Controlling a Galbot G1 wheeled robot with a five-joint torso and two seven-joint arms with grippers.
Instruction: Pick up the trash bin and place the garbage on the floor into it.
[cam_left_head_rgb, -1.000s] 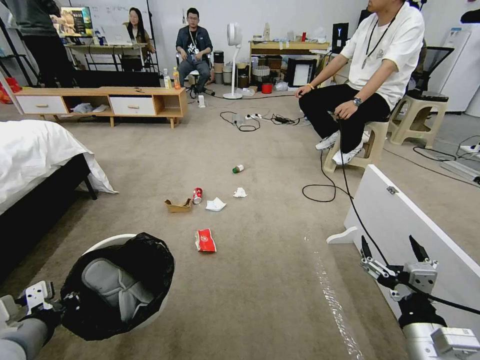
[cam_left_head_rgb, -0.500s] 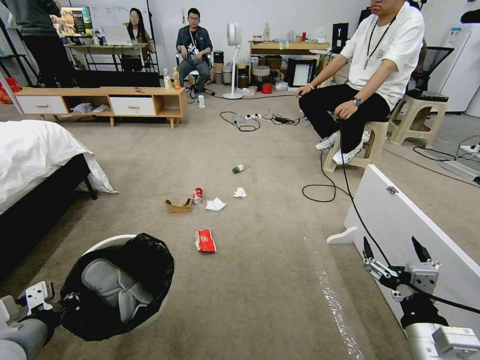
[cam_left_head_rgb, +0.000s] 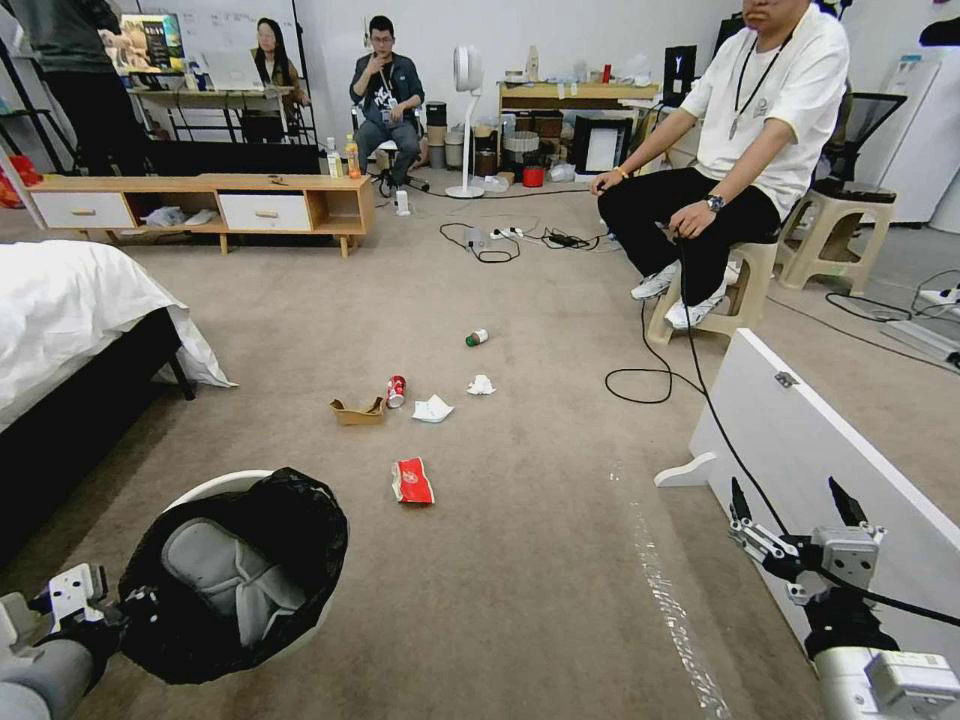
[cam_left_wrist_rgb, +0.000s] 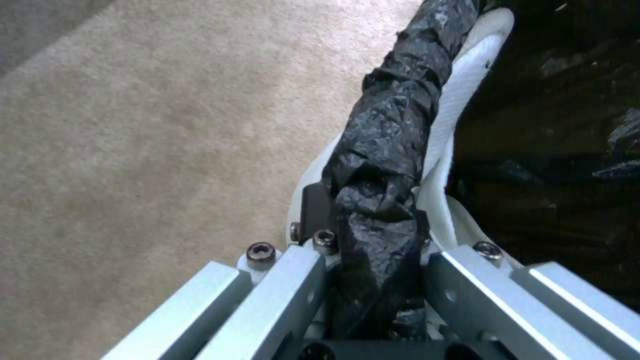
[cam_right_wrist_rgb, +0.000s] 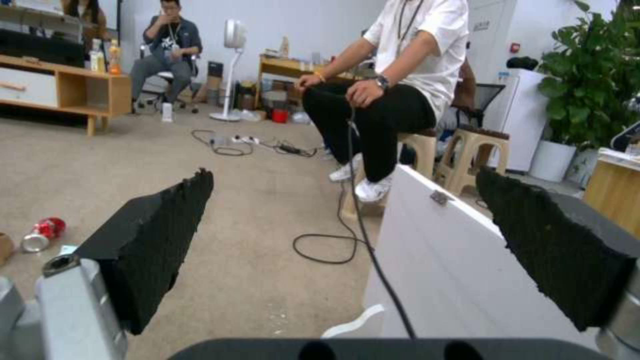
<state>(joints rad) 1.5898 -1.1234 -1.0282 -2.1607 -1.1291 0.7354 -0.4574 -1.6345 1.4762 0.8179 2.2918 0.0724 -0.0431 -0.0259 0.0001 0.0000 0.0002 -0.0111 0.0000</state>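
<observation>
Bin part looks done: left hand (cam_left_wrist_rgb: 373, 235) is clamped on the trash bin (cam_left_head_rgb: 235, 570) rim, right hand (cam_left_head_rgb: 795, 515) hangs released and empty, so next it needs to reach the red wrapper (cam_left_head_rgb: 412, 481) lying ahead-left on the floor (cam_left_head_rgb: 540, 560).

No legible text, brand, number or sign anywhere in head or wrist views. Red snack wrapper (cam_left_head_rgb: 412, 482) on the floor (cam_left_head_rgb: 540, 600) has a whitish print patch, too small to read; red soda can (cam_left_head_rgb: 396, 391) shows white markings, also unreadable. Screen (cam_left_head_rgb: 150, 42) at far back left shows pale lettering on a dark picture, can't make out chars; black panel (cam_left_head_rgb: 680, 68) by the back wall carries a small white mark, shape unclear.
</observation>
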